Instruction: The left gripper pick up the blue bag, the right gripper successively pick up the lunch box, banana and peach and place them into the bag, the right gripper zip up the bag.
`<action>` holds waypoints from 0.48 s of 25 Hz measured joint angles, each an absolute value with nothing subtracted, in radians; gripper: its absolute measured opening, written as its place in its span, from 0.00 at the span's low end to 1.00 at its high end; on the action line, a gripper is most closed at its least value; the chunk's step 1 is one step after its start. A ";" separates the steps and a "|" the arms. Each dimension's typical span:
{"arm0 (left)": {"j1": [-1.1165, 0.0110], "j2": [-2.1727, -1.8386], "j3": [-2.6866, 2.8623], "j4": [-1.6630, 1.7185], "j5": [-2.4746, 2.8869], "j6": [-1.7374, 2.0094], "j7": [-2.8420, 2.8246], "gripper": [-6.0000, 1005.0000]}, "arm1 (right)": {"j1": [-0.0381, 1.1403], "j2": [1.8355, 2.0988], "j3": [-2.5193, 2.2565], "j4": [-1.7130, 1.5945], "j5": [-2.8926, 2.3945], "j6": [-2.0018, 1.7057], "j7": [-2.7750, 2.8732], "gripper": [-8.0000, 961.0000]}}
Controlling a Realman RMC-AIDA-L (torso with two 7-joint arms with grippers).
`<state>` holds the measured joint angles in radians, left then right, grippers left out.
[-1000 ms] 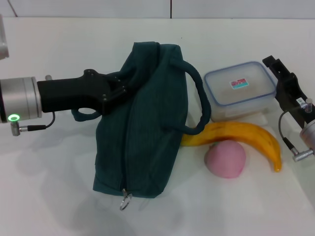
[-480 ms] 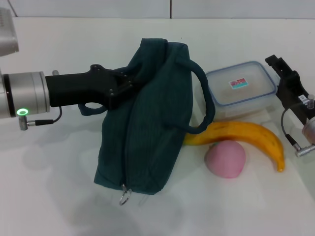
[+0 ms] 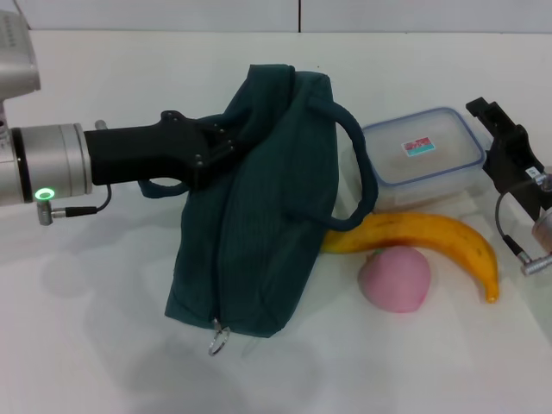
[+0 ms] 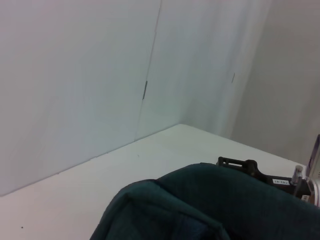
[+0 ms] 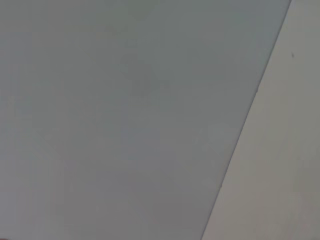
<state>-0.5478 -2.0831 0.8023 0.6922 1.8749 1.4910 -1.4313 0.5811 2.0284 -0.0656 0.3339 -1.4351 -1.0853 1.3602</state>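
Blue bag (image 3: 259, 207): dark teal fabric, slumped on the white table (image 3: 103, 345) left of centre, its upper edge pinched in the closed fingers of the left gripper (image 3: 226, 148), which is extended in from the left; one handle is looped out to the right over the banana's near end, and the zipper pull ring (image 3: 217, 342) is seen at the bag's lower end. Lunch box (image 3: 421, 155): clear, blue-rimmed, lidded, set behind and right of the bag, with the right gripper (image 3: 498, 129) held just beside its right edge, finger state not discernible. Banana (image 3: 423, 241) is laid in front of the box, and peach (image 3: 395, 278) is placed touching the banana's front side.
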 joint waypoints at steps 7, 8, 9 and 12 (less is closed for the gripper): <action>-0.548 -2.081 0.802 0.692 1.875 1.462 -1.431 0.05 | 0.587 2.029 -0.065 0.295 -1.501 -1.079 1.444 0.72; -0.548 -2.081 0.802 0.692 1.875 1.461 -1.431 0.05 | 0.586 2.029 -0.064 0.295 -1.501 -1.079 1.444 0.72; -0.548 -2.080 0.802 0.692 1.875 1.460 -1.431 0.05 | 0.585 2.029 -0.064 0.296 -1.502 -1.079 1.444 0.72; -0.548 -2.080 0.802 0.692 1.875 1.459 -1.431 0.05 | 0.581 2.030 -0.062 0.295 -1.502 -1.080 1.445 0.72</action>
